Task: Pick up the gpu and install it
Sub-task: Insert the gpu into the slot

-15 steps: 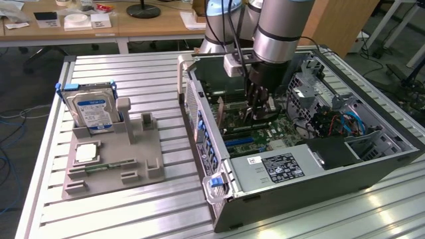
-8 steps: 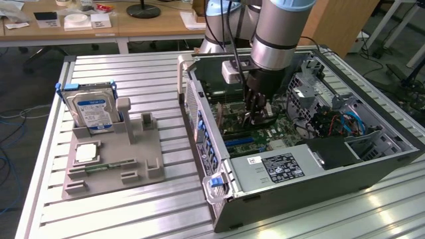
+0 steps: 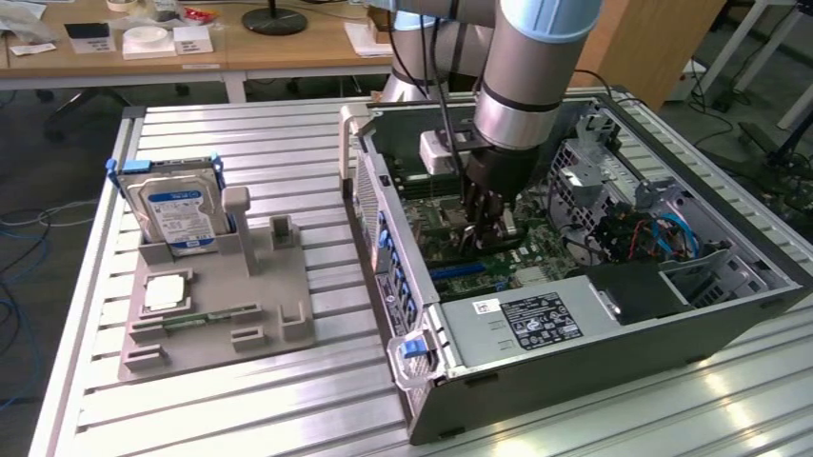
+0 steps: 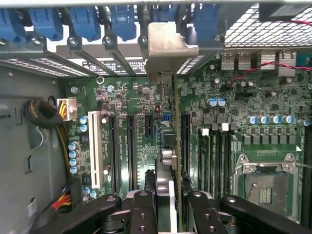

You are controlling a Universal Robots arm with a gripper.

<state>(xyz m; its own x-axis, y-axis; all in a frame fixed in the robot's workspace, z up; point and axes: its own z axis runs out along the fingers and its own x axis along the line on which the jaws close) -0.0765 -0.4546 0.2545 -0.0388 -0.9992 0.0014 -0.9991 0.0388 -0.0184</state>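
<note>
In the wrist view the gpu (image 4: pixel 165 46) appears edge-on: a thin green board running from between my fingers up to its silver end bracket, which sits at the case's rear slot openings. It stands upright over the black expansion slots (image 4: pixel 131 146) of the motherboard (image 4: pixel 234 92). I cannot tell whether its edge is down in a slot. My gripper (image 4: pixel 171 201) is shut on the card, one black finger (image 4: pixel 144 207) on each side. In the exterior view my gripper (image 3: pixel 489 228) reaches straight down into the open computer case (image 3: pixel 381 228), low over the motherboard.
Blue slot clips (image 4: pixel 83 22) line the case's rear wall. A CPU socket (image 4: pixel 265 183) lies beside the card. The power supply (image 3: pixel 534 319) and cables (image 3: pixel 661 233) crowd the case. A grey fixture (image 3: pixel 216 305) at the exterior view's left holds a hard drive (image 3: pixel 178 214).
</note>
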